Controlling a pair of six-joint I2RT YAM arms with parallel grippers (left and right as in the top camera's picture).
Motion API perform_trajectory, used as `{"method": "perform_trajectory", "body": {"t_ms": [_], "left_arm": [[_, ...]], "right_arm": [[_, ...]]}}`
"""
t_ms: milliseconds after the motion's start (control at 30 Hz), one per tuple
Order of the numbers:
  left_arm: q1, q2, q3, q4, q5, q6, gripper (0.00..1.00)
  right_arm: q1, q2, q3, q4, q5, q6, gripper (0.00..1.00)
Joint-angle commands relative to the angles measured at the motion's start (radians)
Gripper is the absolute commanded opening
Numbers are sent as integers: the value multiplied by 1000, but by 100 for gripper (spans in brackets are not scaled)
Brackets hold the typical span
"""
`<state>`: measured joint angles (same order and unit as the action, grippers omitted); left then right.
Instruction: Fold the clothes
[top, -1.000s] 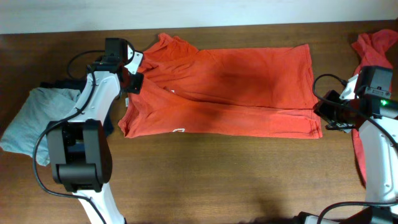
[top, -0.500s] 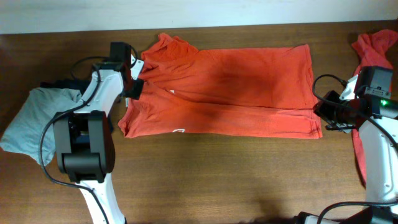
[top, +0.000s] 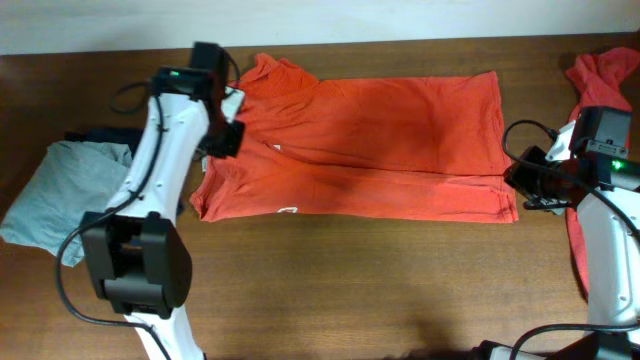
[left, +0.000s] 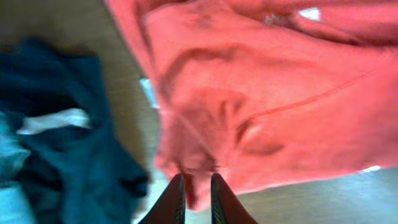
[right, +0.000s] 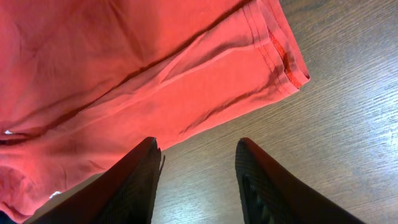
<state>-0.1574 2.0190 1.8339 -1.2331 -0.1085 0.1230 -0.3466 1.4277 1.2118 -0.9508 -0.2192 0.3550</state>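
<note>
Wood table (top: 350, 300), bunched second shirt (top: 610, 70) overhead only, hem stitching (right: 280, 59) right-wrist only

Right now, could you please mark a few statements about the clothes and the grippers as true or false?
1. The orange-red T-shirt lies spread flat on the table. True.
2. The right gripper is clamped on the shirt's hem. False: its jaws stand open over bare wood just beside the hem corner, holding nothing.
3. A light-grey garment lies on the left arm's side of the table. True.
4. The dark navy garment lies on top of the T-shirt. False: it lies beside the shirt, next to the grey one.
5. A second red garment lies bunched at the far corner on the right arm's side. True.
</note>
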Motion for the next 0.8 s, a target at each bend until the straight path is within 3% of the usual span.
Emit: {"method": "perform_trajectory", "body": {"t_ms": [0,333,467,767], "left_arm": [[-32,-3,-119,2,16,-98,15],[-67,-3,-447,282,-19,-137,11],[-18,-3,-472,322,-105,-225,10],[95,-3,-472,360,-95,-246,10]], "right_arm": [[-6,-8,10,0,13,-10,43],[-6,-8,10,0,13,-10,43],[-6,-8,10,-2,13,-11,43],[-6,-6,6,-3,21,-10,43]]}}
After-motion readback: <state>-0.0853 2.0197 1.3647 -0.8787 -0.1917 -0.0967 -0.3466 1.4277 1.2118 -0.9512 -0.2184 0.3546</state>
